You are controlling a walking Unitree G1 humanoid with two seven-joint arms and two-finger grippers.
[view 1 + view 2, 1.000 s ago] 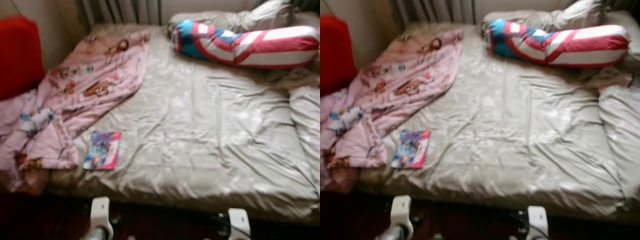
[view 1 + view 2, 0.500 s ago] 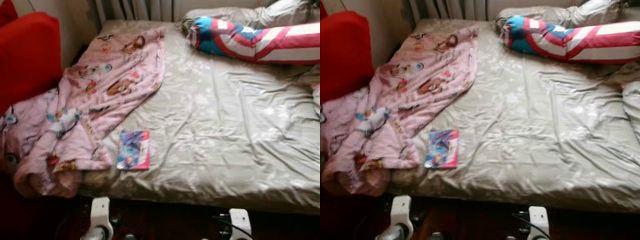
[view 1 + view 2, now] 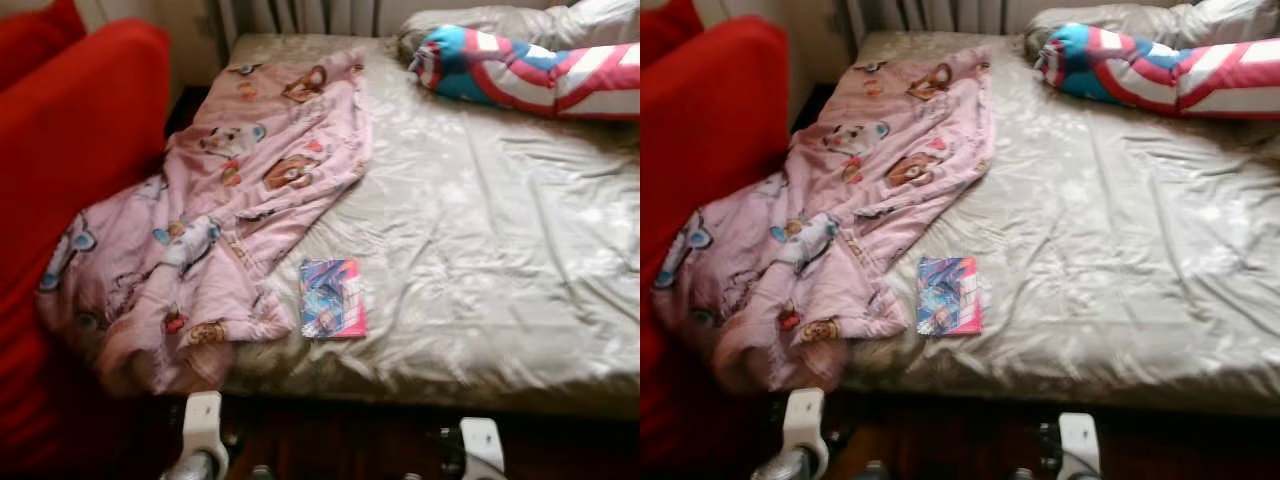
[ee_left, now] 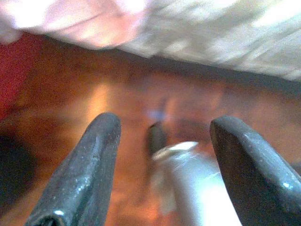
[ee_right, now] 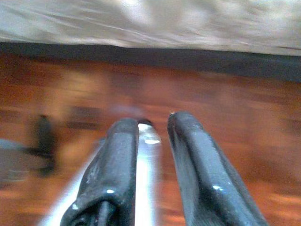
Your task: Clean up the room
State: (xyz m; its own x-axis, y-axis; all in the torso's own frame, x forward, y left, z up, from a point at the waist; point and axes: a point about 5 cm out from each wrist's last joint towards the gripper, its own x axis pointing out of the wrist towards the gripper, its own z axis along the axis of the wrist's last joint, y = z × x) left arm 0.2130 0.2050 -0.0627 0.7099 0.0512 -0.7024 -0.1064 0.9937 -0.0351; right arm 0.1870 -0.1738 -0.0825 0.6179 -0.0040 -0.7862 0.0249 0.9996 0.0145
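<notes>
Bed: grey-beige sheet, rumpled; it runs across the head views
Pink blanket: cartoon print, bunched on the robot's left side of the bed; its lower end spills over the edge against the red couch
Booklet: bright cover, flat on the sheet, just beside the blanket's hem, near the bed's front edge
Bolster: red, white and blue stripes, at the far right of the bed, by the grey pillow
Left pincer: hanging low over the brown floor; released, fingers well apart (picture blurred)
Right pincer: low over the floor too; clenched, fingers nearly touching, grasping nothing
</notes>
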